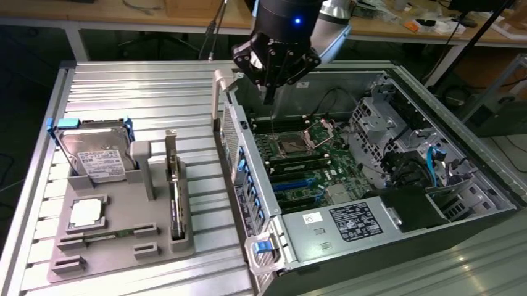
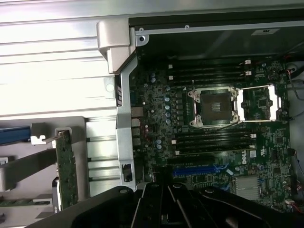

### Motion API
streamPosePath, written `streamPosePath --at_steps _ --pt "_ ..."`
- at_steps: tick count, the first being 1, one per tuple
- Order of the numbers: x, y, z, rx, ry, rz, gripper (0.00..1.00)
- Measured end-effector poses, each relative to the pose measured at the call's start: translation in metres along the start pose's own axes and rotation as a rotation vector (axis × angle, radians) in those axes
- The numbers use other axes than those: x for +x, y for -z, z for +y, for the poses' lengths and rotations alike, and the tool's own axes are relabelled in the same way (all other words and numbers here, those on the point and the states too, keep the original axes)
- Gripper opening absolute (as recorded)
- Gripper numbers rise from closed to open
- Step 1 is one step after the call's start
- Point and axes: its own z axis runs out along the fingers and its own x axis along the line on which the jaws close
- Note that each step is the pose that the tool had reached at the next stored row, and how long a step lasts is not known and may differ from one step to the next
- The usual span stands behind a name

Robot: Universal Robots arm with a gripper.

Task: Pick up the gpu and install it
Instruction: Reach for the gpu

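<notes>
Gripper [image 1: 268, 97] hangs over the far end of the open computer case [image 1: 354, 80], its fingers drawn together into one thin tip with nothing between them, pointing down toward the motherboard [image 1: 329, 179] from above without touching it. Nearest to me, off the exterior view's left of the case, a grey holder [image 1: 107, 254] lies on the ribbed metal table [image 1: 148, 92]. A narrow green memory stick [image 1: 111, 234] lies flat in the holder's near part, a square processor [image 1: 86, 213] sits just beyond it, and a silver hard drive [image 1: 97, 157] with a white label and blue tabs leans in the cradle at the holder's far end. The gpu [image 1: 174, 185] stands in the holder's slot on the side closest to the case, seen edge-on as a long green board, well apart from the gripper; in the wrist view it is the green strip off to the side of the case's rear wall. Inside the case, the near end holds the power supply [image 1: 354, 222] with its black label, then come the blue expansion slots [image 1: 290, 184], then the open processor socket [image 1: 293, 147] with dark memory slots on either side of it. Beyond the case and the table's far edge, light-topped workbenches [image 1: 387, 31] stand across the room with small clutter scattered on them.
</notes>
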Motion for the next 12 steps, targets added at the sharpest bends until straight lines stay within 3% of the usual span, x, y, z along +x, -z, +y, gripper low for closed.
streamPosePath --at_steps 12 --pt "0.012 0.0003 -0.0054 -0.0001 0.0 0.0 0.11"
